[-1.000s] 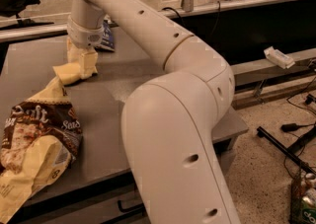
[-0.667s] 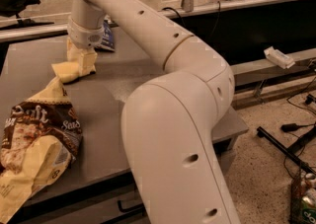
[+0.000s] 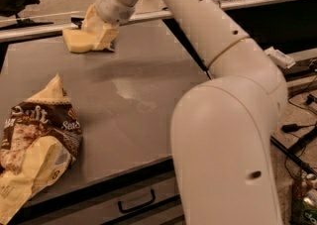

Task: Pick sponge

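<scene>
The sponge point(image 3: 78, 40) is a pale yellow foam block near the table's far left. My gripper point(image 3: 102, 34) comes down from the white arm point(image 3: 198, 26) and is shut on the sponge's right end. The sponge sticks out to the left of the fingers and looks raised a little off the grey table point(image 3: 143, 95), with a faint shadow below it.
A big brown-and-yellow snack bag point(image 3: 34, 144) lies crumpled at the table's front left. The arm's large white body point(image 3: 228, 154) fills the front right. The small dark blue bag is hidden behind the gripper. A drawer handle point(image 3: 136, 201) sits under the front edge.
The gripper has moved up with the sponge in it, off the spot where the sponge lay. It now covers the blue bag. The snack bag has not moved.
</scene>
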